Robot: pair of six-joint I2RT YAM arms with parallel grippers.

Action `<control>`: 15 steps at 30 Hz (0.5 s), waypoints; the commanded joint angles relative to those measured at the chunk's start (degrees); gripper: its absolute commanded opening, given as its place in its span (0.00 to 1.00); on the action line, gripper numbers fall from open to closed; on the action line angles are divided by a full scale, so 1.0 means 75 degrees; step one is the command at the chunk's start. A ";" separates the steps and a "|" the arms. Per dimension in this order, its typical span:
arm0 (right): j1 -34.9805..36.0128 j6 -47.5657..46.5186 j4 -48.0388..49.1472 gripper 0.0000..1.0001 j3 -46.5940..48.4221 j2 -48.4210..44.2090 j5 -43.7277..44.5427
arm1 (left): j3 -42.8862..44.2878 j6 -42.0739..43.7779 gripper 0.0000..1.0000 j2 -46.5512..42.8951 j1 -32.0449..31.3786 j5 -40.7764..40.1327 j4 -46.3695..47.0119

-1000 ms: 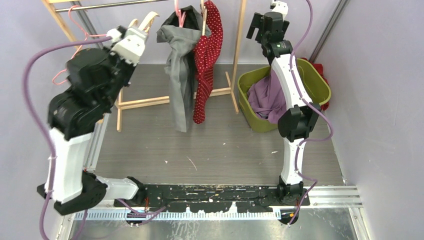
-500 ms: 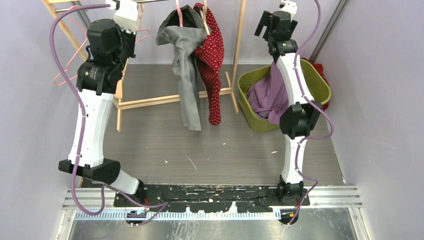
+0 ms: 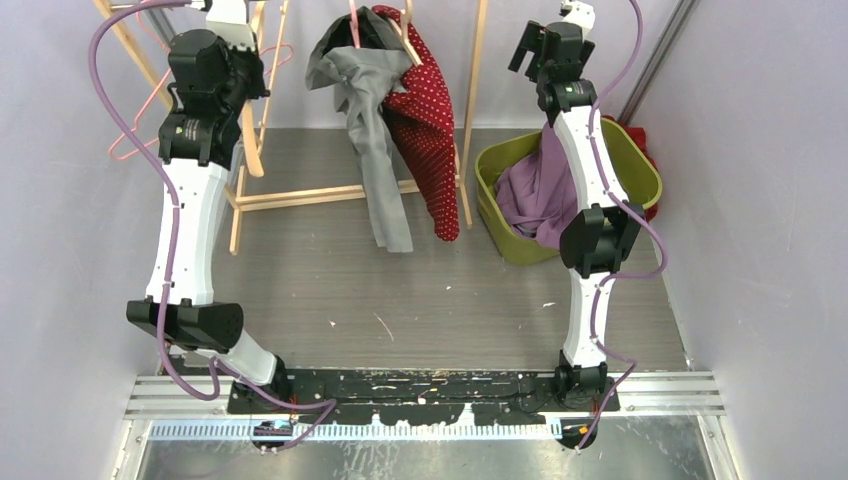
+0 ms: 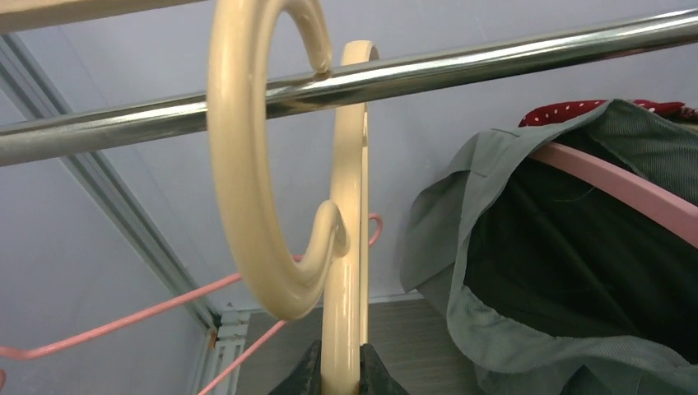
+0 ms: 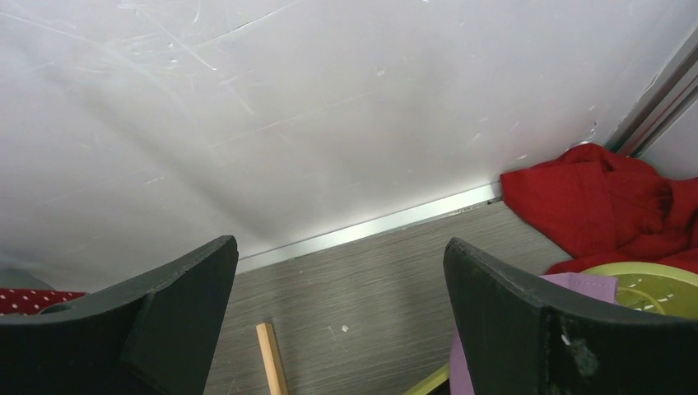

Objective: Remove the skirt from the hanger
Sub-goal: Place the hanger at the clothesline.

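Note:
A grey skirt [image 3: 362, 95] [image 4: 510, 271] is draped over a pink hanger [image 4: 625, 185] on the metal rail [image 4: 494, 53], touching a red white-dotted garment [image 3: 428, 130]. My left gripper [image 4: 340, 372] [image 3: 232, 12] is high at the rail's left end, shut on the stem of a bare cream plastic hanger [image 4: 346, 247] [image 3: 252, 135]. That hanger's hook sits over the rail, left of the skirt. My right gripper [image 5: 337, 271] [image 3: 545, 45] stands open and holds nothing, high at the back right, above the basket and apart from the clothes.
A green basket [image 3: 640, 170] at the right holds purple cloth [image 3: 535, 195]; a red cloth [image 5: 609, 197] lies behind it. The wooden rack frame [image 3: 330, 200] stands on the floor under the rail. Thin pink hangers [image 3: 135, 150] hang at the far left.
My left arm has stretched back, carrying the cream hanger to the rail. The grey skirt and red garment have swung to the right. The right arm barely moved.

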 commanded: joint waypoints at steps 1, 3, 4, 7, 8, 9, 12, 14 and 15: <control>-0.0096 0.0162 0.0486 1.00 -0.0045 -0.0037 -0.0058 | -0.0392 -0.0596 0.00 -0.0126 0.0273 0.0420 0.1056; -0.0118 0.0182 0.0494 1.00 -0.0066 -0.0017 -0.0065 | -0.0712 -0.0788 0.00 -0.0235 0.0407 0.0595 0.1387; -0.0125 0.0198 0.0505 1.00 -0.0077 -0.0014 -0.0067 | -0.0915 -0.0945 0.00 -0.0294 0.0491 0.0707 0.1620; -0.0153 0.0249 0.0519 1.00 -0.0106 0.0001 -0.0082 | -0.1386 -0.1276 0.00 -0.0359 0.0703 0.1012 0.2241; -0.0154 0.0277 0.0515 1.00 -0.0107 0.0002 -0.0078 | -0.1468 -0.1408 0.00 -0.0325 0.0771 0.1201 0.2355; -0.0168 0.0285 0.0527 1.00 -0.0117 0.0002 -0.0077 | -0.1528 -0.1511 0.00 -0.0289 0.0825 0.1293 0.2470; -0.0199 0.0311 0.0558 1.00 -0.0155 0.0001 -0.0077 | -0.1763 -0.1785 0.00 -0.0222 0.0942 0.1649 0.2878; -0.0233 0.0311 0.0585 1.00 -0.0209 -0.0009 -0.0072 | -0.1893 -0.1880 0.00 -0.0182 0.0966 0.1785 0.3135; -0.0235 0.0317 0.0592 1.00 -0.0246 -0.0029 -0.0072 | -0.1885 -0.1920 0.00 -0.0139 0.0990 0.1858 0.3187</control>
